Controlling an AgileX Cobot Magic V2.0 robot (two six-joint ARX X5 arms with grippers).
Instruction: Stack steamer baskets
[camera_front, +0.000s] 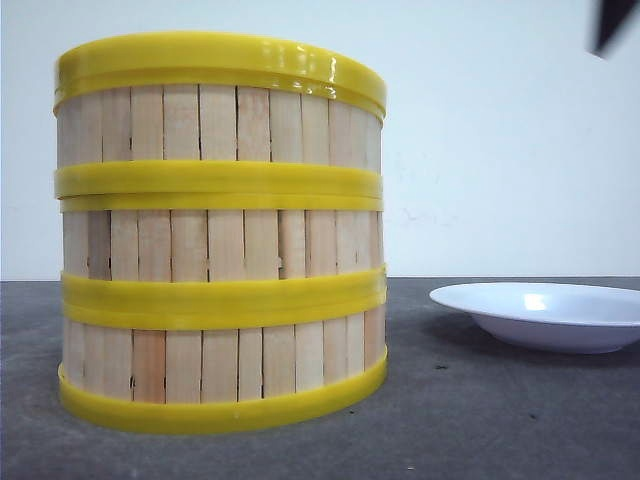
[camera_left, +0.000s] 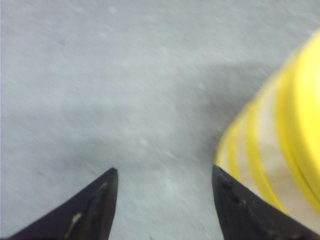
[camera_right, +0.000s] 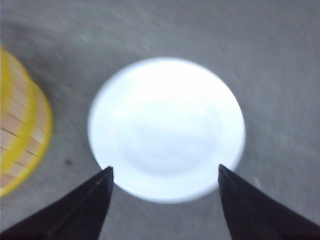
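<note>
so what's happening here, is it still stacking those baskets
The three steamer baskets already stand as one stack on the grey table, with a white plate beside it. Neither hand holds anything: the left hand is open over bare table next to the stack, and the right hand is open above the empty plate.

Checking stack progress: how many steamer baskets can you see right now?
3, all in one stack left of the white plate: bottom basket on the table, middle basket, top basket.
</note>
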